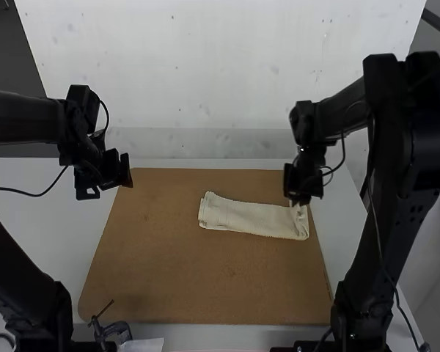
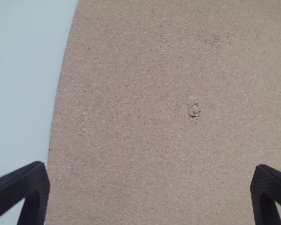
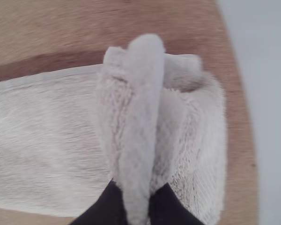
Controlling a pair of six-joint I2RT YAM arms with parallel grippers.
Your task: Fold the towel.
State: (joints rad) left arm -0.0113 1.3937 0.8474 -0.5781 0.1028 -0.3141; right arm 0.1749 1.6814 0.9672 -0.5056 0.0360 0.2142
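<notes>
High view, from the left: the left gripper (image 1: 108,183) hangs above the table (image 1: 81,235), just off the far left corner of the brown board (image 1: 169,257). Its jaws stand wide apart with nothing between them, as the left wrist view bears out, and it points down over the board's left edge. Bare board separates it from the towel (image 1: 249,218).

Next comes the towel, a narrow strip, seemingly folded lengthwise already. Its long axis runs from left to right, slanting slightly so that the right end sits nearer the board's near edge. The left end is rounded and flat, past the middle of the board; the right end lies just beside the right edge, toward the far right corner.

At that right end is the right gripper (image 1: 297,198), clearly the nearer of the two. The right arm (image 1: 345,110) reaches in from the right, its wrist turned down over the cloth. Its jaws are closed on the towel, pinching a raised ridge that runs across the strip, with loose cloth bulging to the right of it. I cannot tell whether every layer is caught.

The coming fold probably runs across that long axis: lift the pinched end and carry it left along the strip. A partial grip could leave the lower layer behind.
</notes>
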